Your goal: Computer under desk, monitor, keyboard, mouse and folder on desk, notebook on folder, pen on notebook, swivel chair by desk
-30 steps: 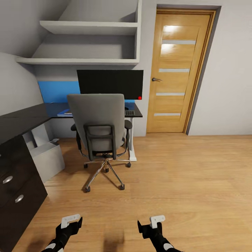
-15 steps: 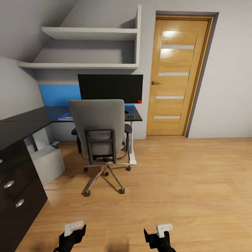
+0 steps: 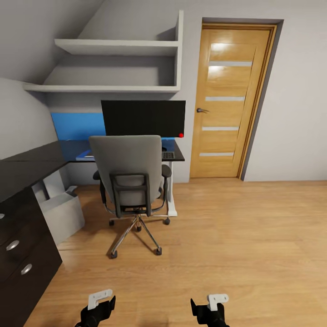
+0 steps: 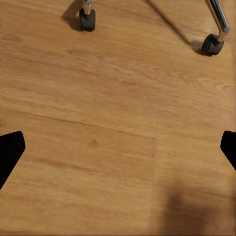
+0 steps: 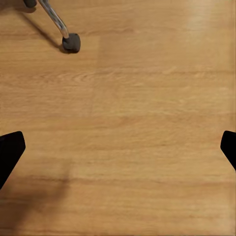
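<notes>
Grey swivel chair (image 3: pixel 129 175) before black desk (image 3: pixel 27 165).

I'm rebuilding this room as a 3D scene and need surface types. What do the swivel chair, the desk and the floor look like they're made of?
The swivel chair: matte grey back, probably fabric upholstery; black frame, likely plastic; shiny legs that look like chromed metal.
The desk: smooth black top with a faint sheen, likely laminate or painted board; cup-shaped silver pulls look metallic.
The floor: warm wood planks with visible grain, satin finish; wood or laminate, can't tell.
</notes>
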Robot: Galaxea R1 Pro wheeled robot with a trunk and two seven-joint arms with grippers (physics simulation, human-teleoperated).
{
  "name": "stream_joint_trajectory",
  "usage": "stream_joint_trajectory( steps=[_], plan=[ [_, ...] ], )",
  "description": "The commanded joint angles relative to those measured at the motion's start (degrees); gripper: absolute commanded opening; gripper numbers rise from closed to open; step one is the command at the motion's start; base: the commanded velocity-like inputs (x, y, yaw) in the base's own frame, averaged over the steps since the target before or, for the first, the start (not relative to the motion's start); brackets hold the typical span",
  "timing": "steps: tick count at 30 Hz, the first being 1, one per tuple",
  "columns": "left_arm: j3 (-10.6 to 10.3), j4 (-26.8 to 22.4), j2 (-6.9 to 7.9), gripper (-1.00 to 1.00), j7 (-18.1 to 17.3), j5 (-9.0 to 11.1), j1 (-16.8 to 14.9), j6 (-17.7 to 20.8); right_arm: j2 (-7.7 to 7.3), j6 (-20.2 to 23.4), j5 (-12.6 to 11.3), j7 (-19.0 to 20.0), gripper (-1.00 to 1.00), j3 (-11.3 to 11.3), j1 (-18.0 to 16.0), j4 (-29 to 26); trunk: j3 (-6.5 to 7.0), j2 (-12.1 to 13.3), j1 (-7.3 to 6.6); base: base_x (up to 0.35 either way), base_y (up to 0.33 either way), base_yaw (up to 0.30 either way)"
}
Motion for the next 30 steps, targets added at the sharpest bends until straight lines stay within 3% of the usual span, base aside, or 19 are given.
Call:
stream_joint_trajectory(
  steps=[1,14,30],
  plan=[
    [-0.5,0.1,0.04,1.00,-0.3,0.6,0.0,-0.1,0.01,-0.2,-0.6,0.3,1.00,0.2,0.0,0.1,0.13,0.4,-0.24,0.000,0.000,0.000],
    [-0.5,0.1,0.12,1.00,-0.2,0.6,0.0,0.2,-0.16,-0.3,-0.6,0.3,1.00,0.2,0.0,0.1,1.64,5.6,-3.09,-0.019,-0.014,0.000],
    [-0.5,0.1,0.04,1.00,-0.3,0.6,0.0,0.4,-0.27,-0.3,-0.6,0.3,1.00,0.3,0.1,0.1,3.02,12.0,-6.61,-0.245,-0.168,0.000]
  ],
)
